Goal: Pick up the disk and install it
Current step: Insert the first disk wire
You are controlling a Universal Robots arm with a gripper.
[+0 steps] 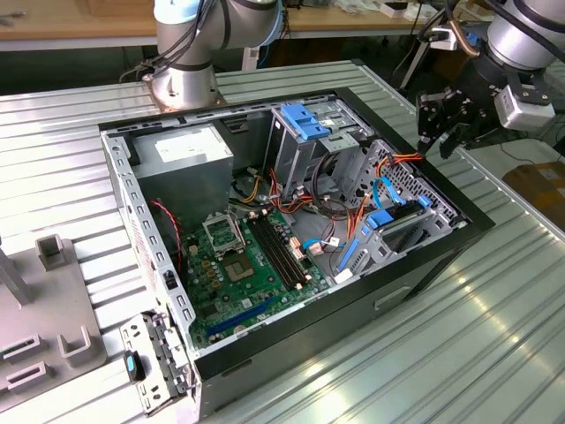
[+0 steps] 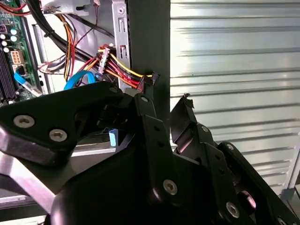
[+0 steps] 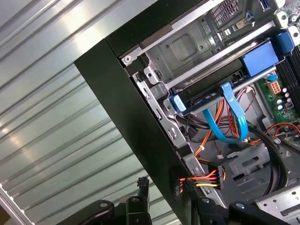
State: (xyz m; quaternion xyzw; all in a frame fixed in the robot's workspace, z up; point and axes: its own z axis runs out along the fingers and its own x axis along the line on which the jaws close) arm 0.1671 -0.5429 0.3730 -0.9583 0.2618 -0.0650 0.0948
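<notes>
Note gripper point(image 1: 437, 141) open, holding nothing, over the computer case point(image 1: 353, 311) rim at the exterior view's right. Find the disk point(image 1: 399, 215) lodged in the drive cage point(image 1: 404, 181) inside, below the gripper and apart from it, with a blue cable point(image 3: 236, 117) draped across its end.

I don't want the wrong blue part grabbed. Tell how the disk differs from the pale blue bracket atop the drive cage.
The disk is a flat dark slab with bright blue rails; the bracket is all paler blue slotted plastic. The disk lies nearer the gripper, at the exterior view's right; the bracket sits atop the metal cage. Both are inside the open case.
</notes>
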